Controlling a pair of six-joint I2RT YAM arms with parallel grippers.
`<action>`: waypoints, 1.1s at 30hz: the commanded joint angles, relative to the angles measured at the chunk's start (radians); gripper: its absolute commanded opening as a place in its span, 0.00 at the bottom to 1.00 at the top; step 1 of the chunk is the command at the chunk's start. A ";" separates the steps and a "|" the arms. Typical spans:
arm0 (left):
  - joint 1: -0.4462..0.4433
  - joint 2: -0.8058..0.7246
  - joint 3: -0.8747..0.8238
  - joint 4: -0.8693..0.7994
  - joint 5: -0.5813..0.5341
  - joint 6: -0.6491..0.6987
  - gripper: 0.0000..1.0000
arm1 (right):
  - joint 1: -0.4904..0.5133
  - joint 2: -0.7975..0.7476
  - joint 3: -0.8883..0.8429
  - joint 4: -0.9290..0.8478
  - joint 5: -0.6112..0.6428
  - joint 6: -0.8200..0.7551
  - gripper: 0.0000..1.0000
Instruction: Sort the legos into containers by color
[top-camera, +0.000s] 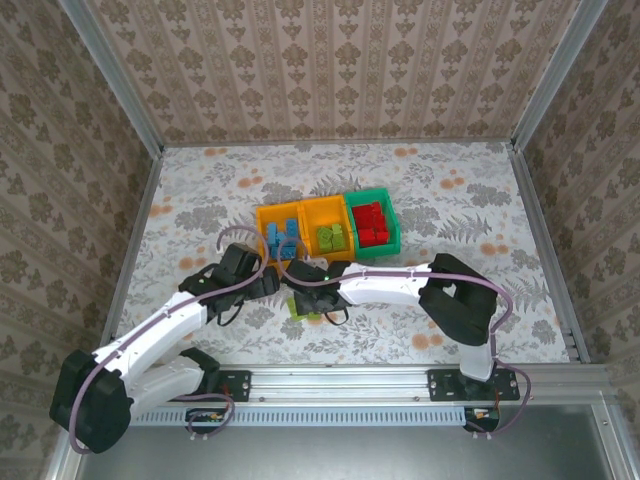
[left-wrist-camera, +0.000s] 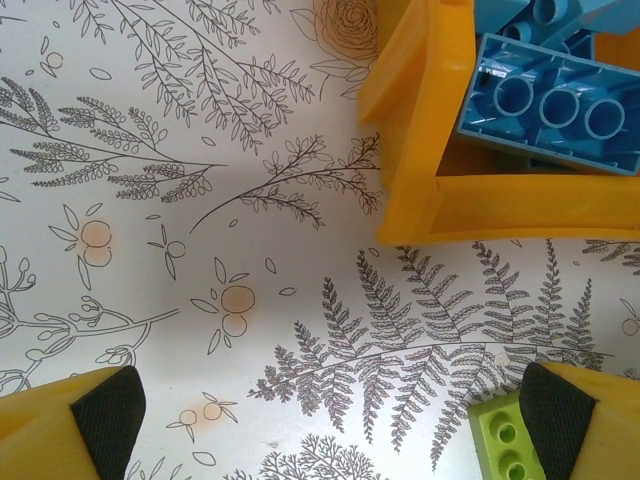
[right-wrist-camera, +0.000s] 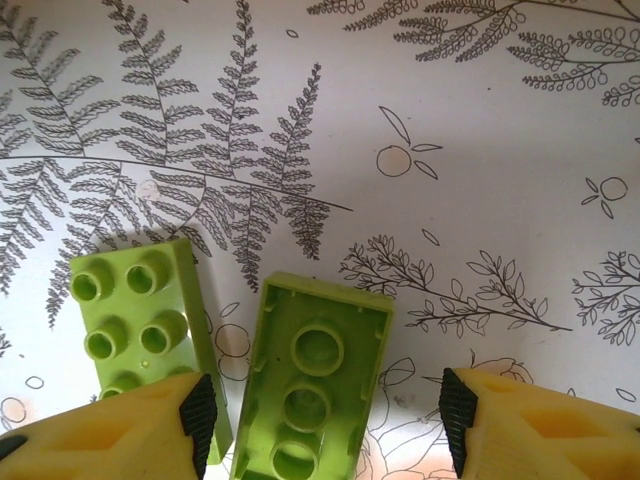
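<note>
Fern-print table (right-wrist-camera: 480, 120), right claw (right-wrist-camera: 328, 412) straddling upturned green lego (right-wrist-camera: 318, 345)

A white table covering (top-camera: 450, 200) printed with grey fern fronds, leafy sprigs and small orange blossoms lies flat across the whole work surface. Beige wallpaper panels (top-camera: 340, 70) with a brown damask pattern stand along its far, left and right sides. Silver metal frame posts (top-camera: 112, 75) run up the corners where the panels meet. A slotted aluminium rail (top-camera: 340, 380) lies along the near edge, with a plain grey ledge (top-camera: 400, 450) beneath it.
</note>
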 joint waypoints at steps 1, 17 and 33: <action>0.011 -0.019 -0.009 -0.022 -0.011 -0.008 1.00 | -0.003 0.024 0.001 -0.029 0.005 0.015 0.61; 0.012 -0.020 -0.010 -0.019 -0.012 -0.014 1.00 | -0.021 0.033 -0.004 -0.135 0.075 -0.073 0.37; -0.078 0.064 0.026 0.011 0.019 -0.019 1.00 | -0.269 -0.205 0.039 -0.029 0.045 -0.266 0.26</action>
